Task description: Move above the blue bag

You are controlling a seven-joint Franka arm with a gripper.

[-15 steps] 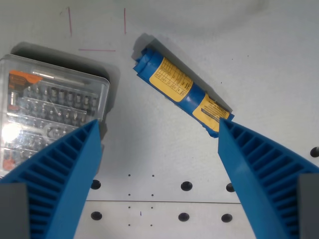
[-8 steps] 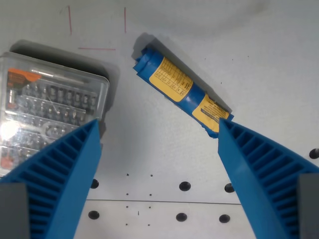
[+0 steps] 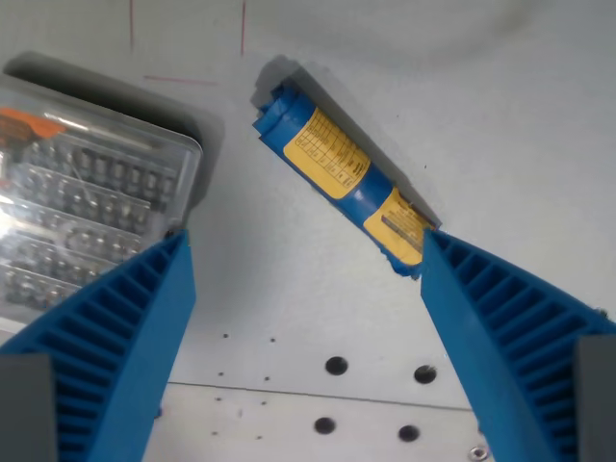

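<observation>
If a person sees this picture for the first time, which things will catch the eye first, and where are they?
The eye goes first to the two big ribbed blue gripper fingers, rising from the bottom corners with the gripper wide open. Between them, toward the upper middle, lies the rolled blue bag with yellow labels, slanting down to the wrist view's right. At the wrist view's left sits a clear plastic case of screwdriver bits on the white table.

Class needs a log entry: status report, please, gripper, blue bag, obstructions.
Gripper open, empty. Blue bag rolled up, lying diagonally on the table, off toward the wrist view's right finger. Clear bit case at wrist view's left, apart from bag; nothing blocking.
</observation>
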